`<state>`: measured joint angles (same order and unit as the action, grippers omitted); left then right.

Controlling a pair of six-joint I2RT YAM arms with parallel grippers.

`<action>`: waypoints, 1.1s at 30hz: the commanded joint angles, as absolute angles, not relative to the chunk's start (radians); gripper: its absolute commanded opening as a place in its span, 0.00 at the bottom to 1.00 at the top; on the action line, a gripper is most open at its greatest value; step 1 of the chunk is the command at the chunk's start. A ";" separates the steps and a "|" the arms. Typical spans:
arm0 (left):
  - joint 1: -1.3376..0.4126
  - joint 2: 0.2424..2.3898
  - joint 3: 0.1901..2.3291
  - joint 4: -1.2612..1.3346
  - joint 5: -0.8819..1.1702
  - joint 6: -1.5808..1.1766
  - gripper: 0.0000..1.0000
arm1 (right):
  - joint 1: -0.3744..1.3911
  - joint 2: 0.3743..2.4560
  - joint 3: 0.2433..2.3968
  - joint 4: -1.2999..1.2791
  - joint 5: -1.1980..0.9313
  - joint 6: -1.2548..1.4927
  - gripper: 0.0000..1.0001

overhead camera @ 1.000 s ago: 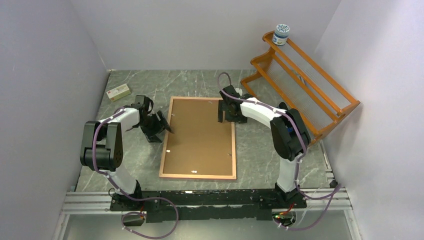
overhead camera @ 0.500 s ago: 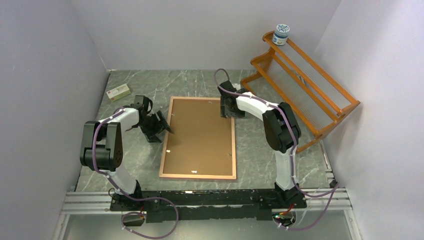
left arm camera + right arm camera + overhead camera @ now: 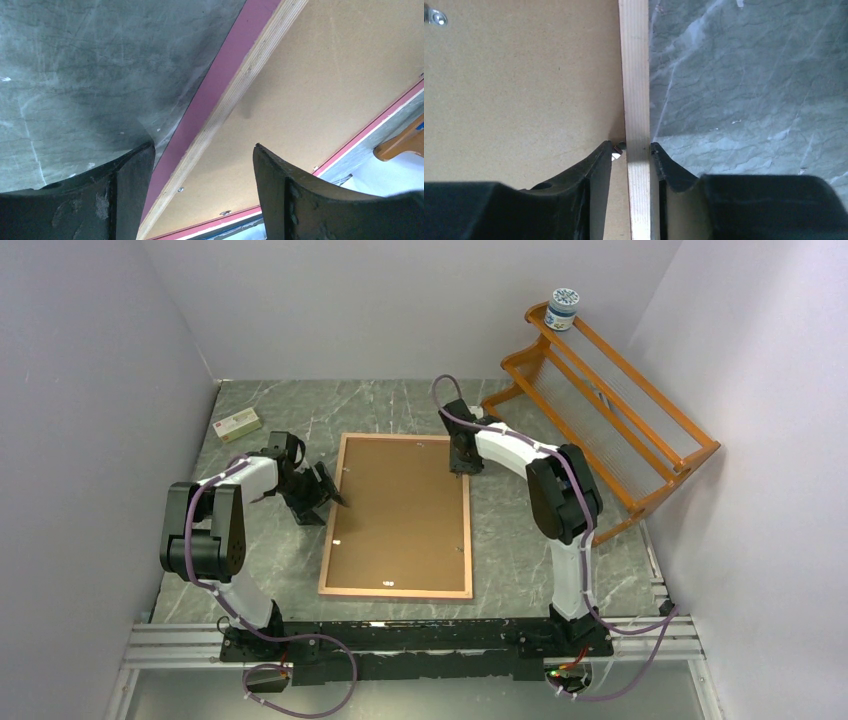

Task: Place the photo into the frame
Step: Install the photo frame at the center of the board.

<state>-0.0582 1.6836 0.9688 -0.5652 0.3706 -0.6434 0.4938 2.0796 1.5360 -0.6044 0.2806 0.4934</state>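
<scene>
Fingers (image 3: 594, 190), right, narrowly astride frame (image 3: 636, 75) edge

Blk/wht arms (image 3: 250, 476) w/ purple cables (image 3: 186, 540)

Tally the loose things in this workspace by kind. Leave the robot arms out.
Picture frame: 1
Brown backing board lying in the frame: 1
Orange rack: 1
Jar on the rack: 1
Small box: 1
Total: 5
</scene>
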 commanded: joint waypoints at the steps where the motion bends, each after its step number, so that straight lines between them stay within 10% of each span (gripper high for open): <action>1: -0.054 1.690 0.956 -0.555 0.399 -0.640 0.77 | 0.476 2.080 1.514 -0.629 0.279 0.503 0.31; 7: -0.054 1.692 0.959 -0.555 0.403 -0.642 0.77 | 0.474 2.072 1.522 -0.627 0.255 0.529 0.29; 16: -0.054 1.686 0.957 -0.554 0.396 -0.644 0.77 | 0.462 2.080 1.557 -0.645 0.221 0.604 0.55; 33: -0.054 1.713 0.932 -0.535 0.413 -0.666 0.77 | 0.495 2.143 1.610 -0.897 0.277 0.757 0.52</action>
